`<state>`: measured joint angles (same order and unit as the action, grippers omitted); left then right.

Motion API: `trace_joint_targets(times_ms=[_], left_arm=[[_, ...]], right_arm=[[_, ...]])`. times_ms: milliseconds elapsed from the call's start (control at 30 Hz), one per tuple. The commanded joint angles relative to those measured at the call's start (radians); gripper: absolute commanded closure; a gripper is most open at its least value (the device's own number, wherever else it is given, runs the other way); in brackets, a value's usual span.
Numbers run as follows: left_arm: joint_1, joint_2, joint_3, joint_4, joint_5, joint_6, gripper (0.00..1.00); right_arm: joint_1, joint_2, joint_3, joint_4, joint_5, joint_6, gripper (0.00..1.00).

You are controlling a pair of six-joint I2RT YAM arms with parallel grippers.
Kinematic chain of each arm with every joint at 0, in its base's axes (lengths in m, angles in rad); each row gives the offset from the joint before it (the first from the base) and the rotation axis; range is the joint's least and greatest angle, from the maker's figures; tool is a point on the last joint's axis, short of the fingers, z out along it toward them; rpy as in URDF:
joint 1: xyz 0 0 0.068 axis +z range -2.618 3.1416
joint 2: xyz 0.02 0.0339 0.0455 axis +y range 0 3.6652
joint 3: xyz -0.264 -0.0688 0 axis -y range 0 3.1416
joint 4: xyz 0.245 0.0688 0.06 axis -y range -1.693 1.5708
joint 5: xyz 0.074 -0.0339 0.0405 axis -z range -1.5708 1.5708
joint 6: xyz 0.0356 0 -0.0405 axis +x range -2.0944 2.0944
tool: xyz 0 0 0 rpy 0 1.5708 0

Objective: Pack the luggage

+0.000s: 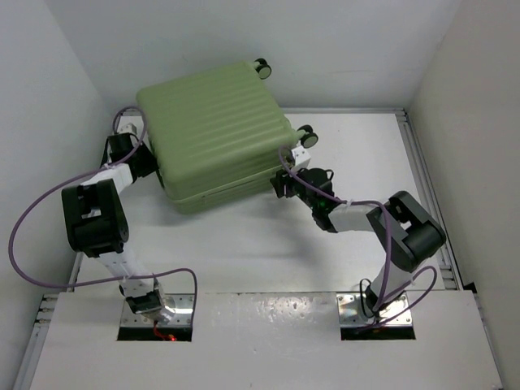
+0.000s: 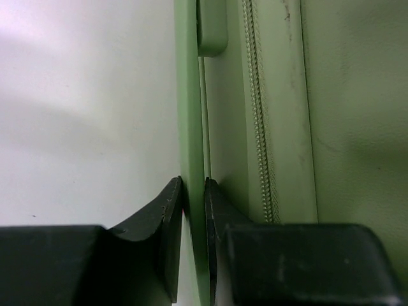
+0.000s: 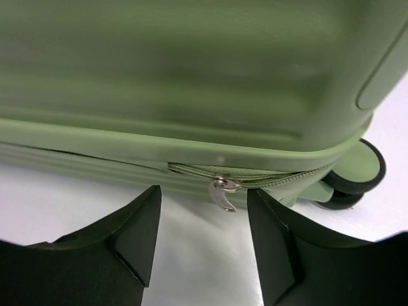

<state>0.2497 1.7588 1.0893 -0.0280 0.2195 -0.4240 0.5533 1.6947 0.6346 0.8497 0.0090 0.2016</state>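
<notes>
- Desk (image 1: 268, 260): white surface, walled on three sides. Both arm bases are bolted at its 6 o'clock edge.
- Luggage (image 1: 215, 122): light green ribbed hard shell, lying flat with one broad face up. It occupies the 11 o'clock part of the desk, turned slightly askew, near the desk's back edge.
- Left arm (image 1: 96, 215): reaches from the 7 o'clock base up to the luggage's 9 o'clock side.
- Right arm (image 1: 406, 231): bends from the 5 o'clock base toward the luggage's 4 o'clock corner.
- Left fingers (image 2: 169, 217): nearly closed, pinching a thin green carry handle of the luggage between the two pads. The zipper track (image 2: 258, 127) runs just beside the clamped handle.
- Right fingers (image 3: 143, 223): spread apart and holding nothing, low over the desk and facing the luggage's side wall.
- Wheels: one at the luggage's 1 o'clock corner (image 1: 262, 67), one at its 3 o'clock corner (image 1: 305, 135), black with green hubs.
- Zipper pull (image 3: 223, 191): small metal tab hanging from the seam, in line with the gap between the right fingers and touching neither.
</notes>
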Motion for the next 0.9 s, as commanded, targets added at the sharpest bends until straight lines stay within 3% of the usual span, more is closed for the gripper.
trace_joint_targets(times_ms=[0, 233, 367, 467, 567, 700, 867], left_arm=[[-0.052, -0.033, -0.045, -0.082, 0.090, -0.007, 0.89], [-0.052, -0.042, -0.085, -0.082, 0.069, -0.007, 0.90], [-0.030, -0.032, -0.085, -0.072, 0.058, -0.016, 0.90], [-0.021, -0.022, -0.085, -0.072, 0.058, -0.016, 0.90], [-0.012, -0.013, -0.085, -0.072, 0.049, -0.016, 0.91], [-0.012, -0.013, -0.085, -0.072, 0.049, -0.016, 0.91], [-0.012, -0.024, -0.085, -0.081, 0.049, -0.007, 0.91]], right_arm=[[0.002, 0.022, 0.042, 0.089, 0.104, 0.001, 0.44], [-0.084, 0.025, 0.099, 0.037, 0.284, 0.002, 0.59], [-0.196, -0.042, 0.088, 0.041, 0.278, 0.012, 0.79], [-0.237, -0.111, 0.015, 0.052, 0.174, -0.001, 0.82], [-0.247, -0.185, -0.059, 0.034, 0.057, -0.022, 0.72], [-0.251, -0.231, -0.125, 0.044, -0.183, 0.002, 0.47], [-0.198, -0.219, -0.141, 0.022, -0.245, 0.049, 0.42]])
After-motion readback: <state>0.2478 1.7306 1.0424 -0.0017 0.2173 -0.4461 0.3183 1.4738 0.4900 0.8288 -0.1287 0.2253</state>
